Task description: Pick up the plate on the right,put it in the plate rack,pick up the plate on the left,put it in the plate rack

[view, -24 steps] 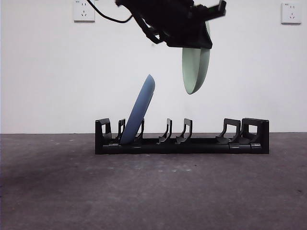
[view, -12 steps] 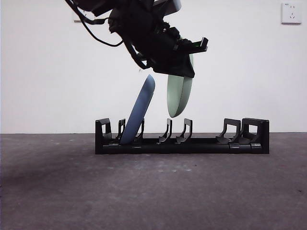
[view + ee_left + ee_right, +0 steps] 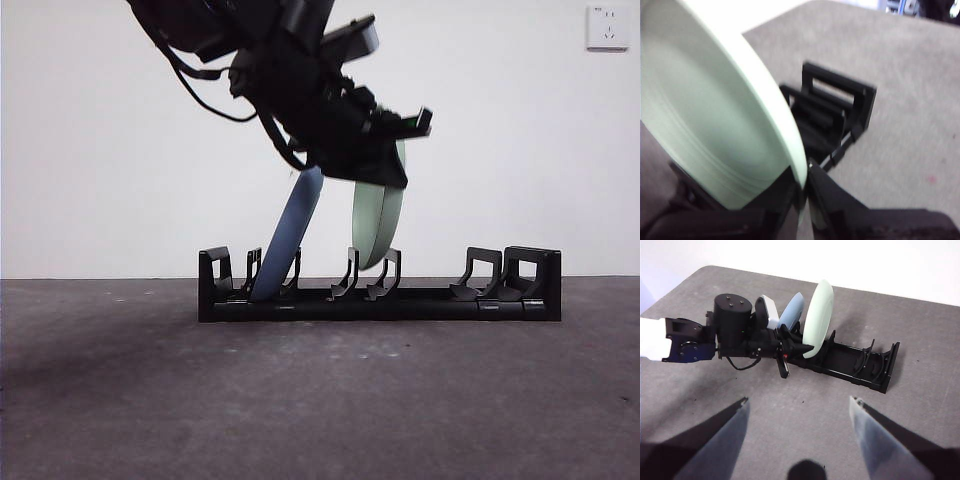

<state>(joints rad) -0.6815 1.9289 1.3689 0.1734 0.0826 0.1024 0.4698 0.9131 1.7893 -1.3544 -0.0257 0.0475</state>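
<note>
The left gripper is squeezed tight on the rim of the green plate. In the left wrist view its two black jaws pinch the plate's edge between them. The plate hangs straight down from the gripper, standing on its edge and tipped a little. Its bottom dips between two of the curved prongs in the middle of the plate rack. It may be touching the rack's floor, but the prongs hide that part, so it is hard to be sure.

Just beside the gripper, on the side its arm comes from, the blue plate leans in the rack. Its top edge is very close to the dark arm. Its bottom sits between the prongs near one blocky end of the rack. The two plates are near each other but apart.

On the other side of the gripper, the rack runs on to its far blocky end.

The rack sits on a grey table.

The right gripper is well away from the rack, up above the table, with its jaws spread wide and nothing between them. From there the green plate, the blue plate and the rack all show.
</note>
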